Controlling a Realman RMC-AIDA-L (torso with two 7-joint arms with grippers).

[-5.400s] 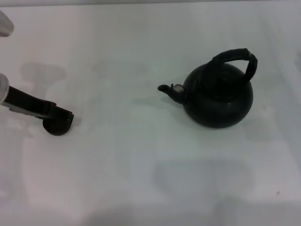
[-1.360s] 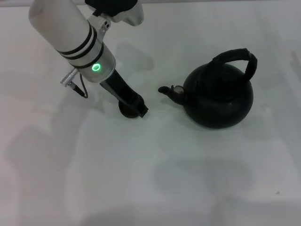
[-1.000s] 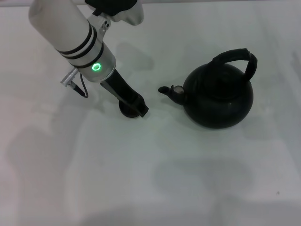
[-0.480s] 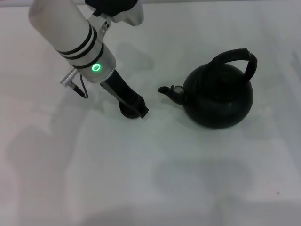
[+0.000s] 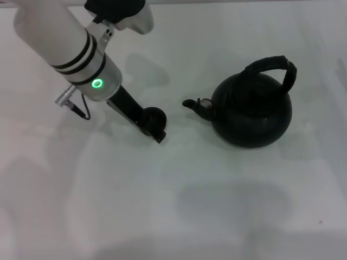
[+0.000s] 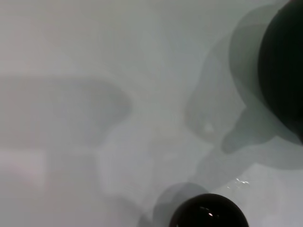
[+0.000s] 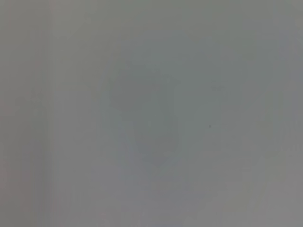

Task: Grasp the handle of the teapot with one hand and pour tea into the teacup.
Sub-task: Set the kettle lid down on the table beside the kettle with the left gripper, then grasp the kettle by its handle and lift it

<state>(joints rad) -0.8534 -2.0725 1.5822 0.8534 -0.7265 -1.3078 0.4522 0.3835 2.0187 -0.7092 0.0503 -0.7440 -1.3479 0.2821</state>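
Observation:
The matte-black teapot (image 5: 252, 111) stands upright right of centre, its arched ribbed handle (image 5: 269, 63) on top and its short spout (image 5: 191, 103) pointing left. The tiny dark teacup (image 5: 156, 116) is just left of the spout, a small gap between them. My left gripper (image 5: 154, 131) reaches down from the upper left, its dark tip right against the near side of the teacup. The gripper is open and does not hold the cup. In the left wrist view the teacup (image 6: 209, 211) shows as a dark dome, with the teapot (image 6: 284, 71) beyond it. The right gripper is out of view.
Everything stands on a plain white table (image 5: 179, 206). My left arm's white forearm with a green light (image 5: 97, 83) crosses the upper left. The right wrist view shows only bare pale surface (image 7: 151, 113).
My left arm has shifted left and slightly toward me over the last half second, uncovering more of the teacup. The teapot has not moved.

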